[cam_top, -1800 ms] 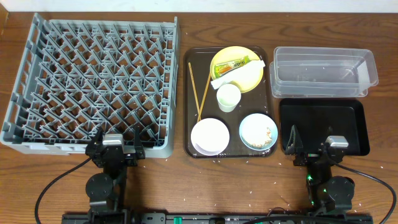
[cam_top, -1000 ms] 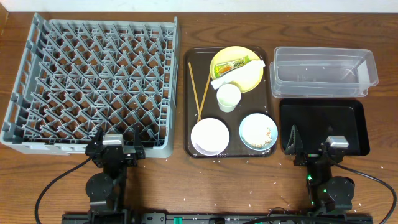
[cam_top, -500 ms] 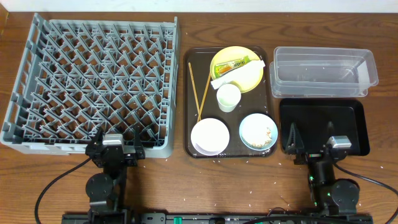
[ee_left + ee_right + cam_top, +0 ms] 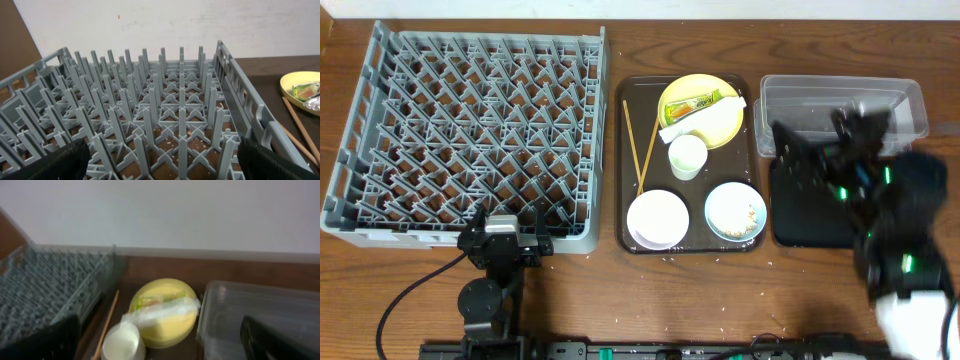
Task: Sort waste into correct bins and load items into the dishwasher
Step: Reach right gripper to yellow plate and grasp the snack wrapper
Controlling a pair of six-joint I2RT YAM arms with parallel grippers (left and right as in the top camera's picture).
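The grey dish rack (image 4: 470, 110) fills the left and is empty; it also shows in the left wrist view (image 4: 165, 100). My left gripper (image 4: 508, 222) (image 4: 160, 162) is open at its near edge. A yellow plate (image 4: 682, 88) (image 4: 165, 325) carries the wrapper (image 4: 700, 100) (image 4: 152, 300) and napkin (image 4: 690, 127) (image 4: 160, 311). A white cup (image 4: 686, 156) (image 4: 122, 342), chopsticks (image 4: 642, 145), a white bowl (image 4: 657, 218) and a blue bowl (image 4: 728, 205) with crumbs (image 4: 750, 215) sit nearby. My right gripper (image 4: 820, 135) (image 4: 162, 347) is open and empty, raised and blurred over the black tray (image 4: 810, 215) and clear tub (image 4: 790, 95) (image 4: 260, 310).
The dishes sit on a dark brown serving tray (image 4: 623, 200) between the rack and the bins. Small crumbs are scattered on the wooden table near the front edge (image 4: 720, 320). A white wall stands behind the table.
My right arm has lifted from its rest at the front right and swung up and forward over the black tray and clear tub. The left arm has not moved.
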